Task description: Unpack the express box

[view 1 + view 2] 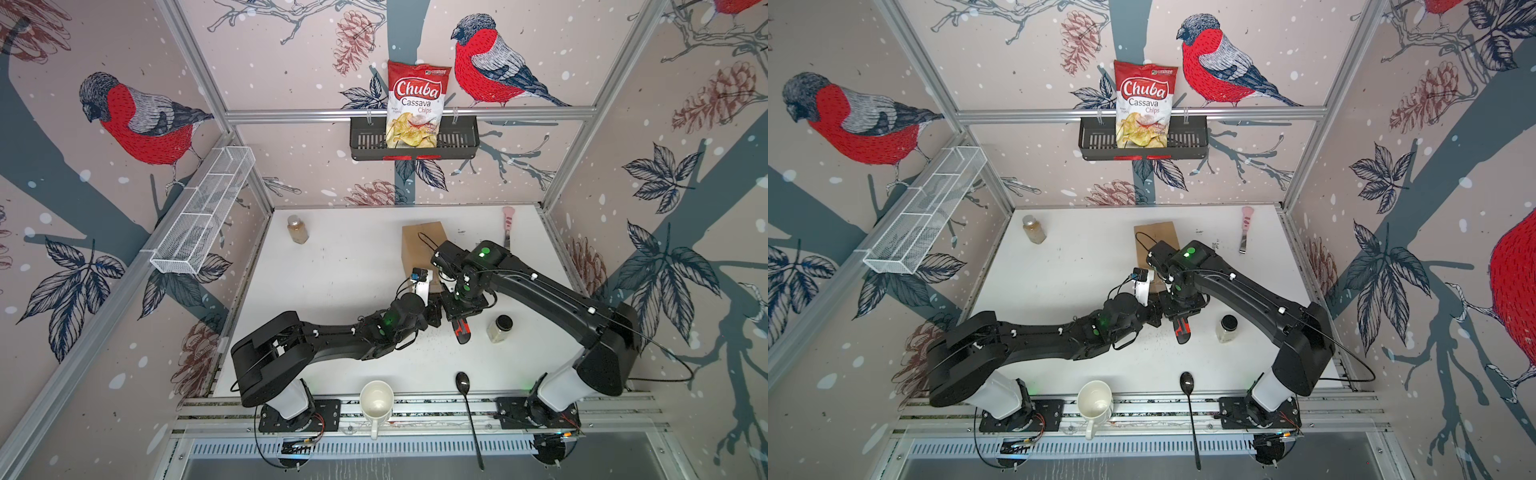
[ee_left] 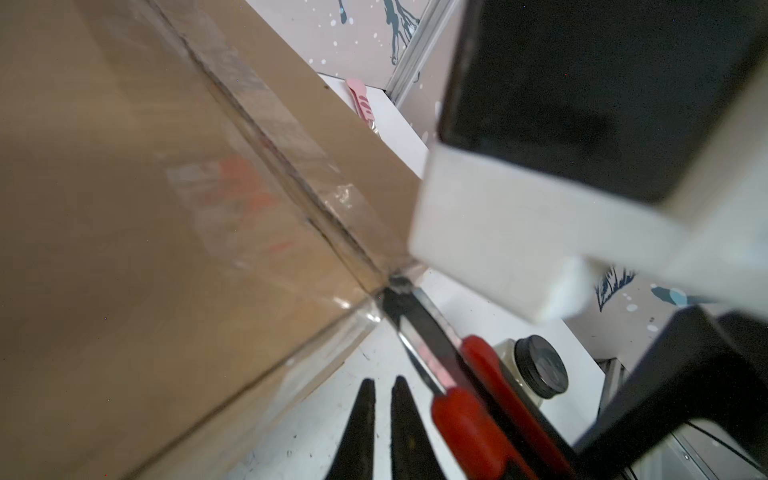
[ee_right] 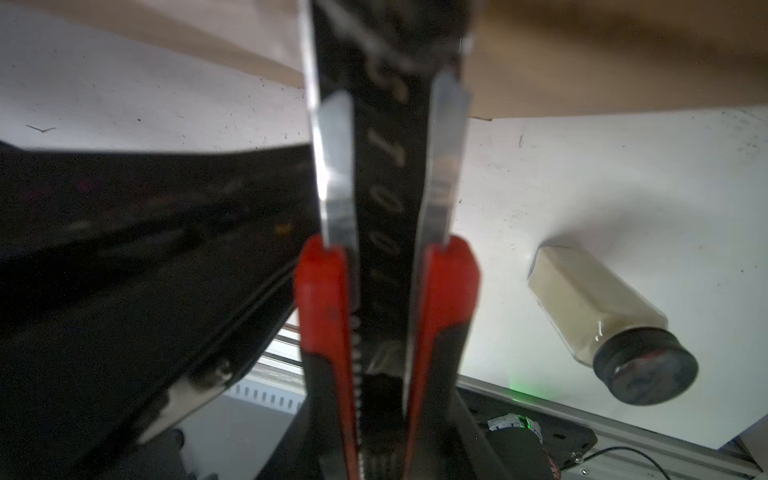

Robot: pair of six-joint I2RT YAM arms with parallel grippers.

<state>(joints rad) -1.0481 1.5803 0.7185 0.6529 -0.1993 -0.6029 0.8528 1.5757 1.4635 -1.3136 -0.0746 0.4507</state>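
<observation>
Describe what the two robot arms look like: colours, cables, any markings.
Both arms are matte black with white lower segments on black base plates. The left arm and right arm carry green dots and thin black cables held by white clips. The left pincer has slim, tapered black fingers.

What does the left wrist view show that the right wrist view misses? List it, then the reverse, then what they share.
Left wrist only: the taped seam on the express box, the blade tip at the box's corner, a pink-handled utensil near the wall, and the left tool, its fingers nearly together on nothing.

Right wrist only: the lettering on the utility knife, and the frame rail with a green glow.

Both: the express box's cardboard, the red utility knife, and the black-lidded jar.
</observation>
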